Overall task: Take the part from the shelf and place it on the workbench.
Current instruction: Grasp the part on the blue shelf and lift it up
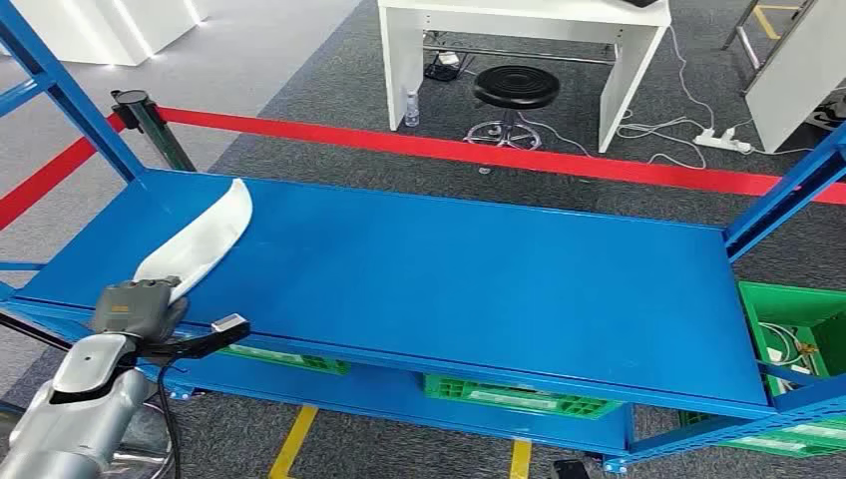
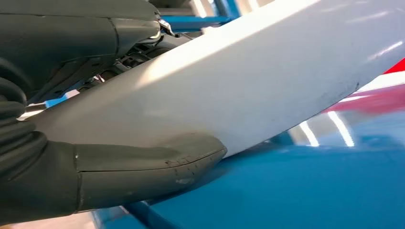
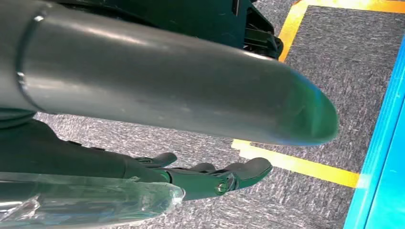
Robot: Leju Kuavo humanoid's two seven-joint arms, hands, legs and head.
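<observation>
— Nearest, lower left of the head view?
— Silver left arm (image 1: 70,409), coming up from below, ending in the left hand (image 1: 135,311) at the front left edge of the blue shelf (image 1: 479,279).
— State of that hand?
— Closed around the near end of the white part (image 1: 200,239); in the left wrist view, thick grey thumb (image 2: 143,167) pressed under the part (image 2: 248,81), darker fingers (image 2: 71,43) over it.
— And the part itself?
— Long, curved, white; angled away from the hand over the shelf's left end, far tip rising toward the back corner. Hard to tell whether resting on the blue surface or just above it.
— Right hand?
— In the right wrist view: right hand (image 3: 205,176) hanging over grey carpet (image 3: 334,57) and yellow floor tape (image 3: 296,164), fingers loosely apart, nothing held. Blue shelf edge (image 3: 382,157) beside it.
— Under the shelf?
— Green crates (image 1: 519,397) on a lower level, another green crate (image 1: 798,329) at the right.
— Farther back?
— Red barrier tape (image 1: 469,150) stretched behind the shelf from a dark post (image 1: 150,120); beyond it a black stool (image 1: 515,90), a white table (image 1: 519,40), a small bottle (image 1: 411,108) by its leg, a power strip (image 1: 723,142) with cables on the carpet.
</observation>
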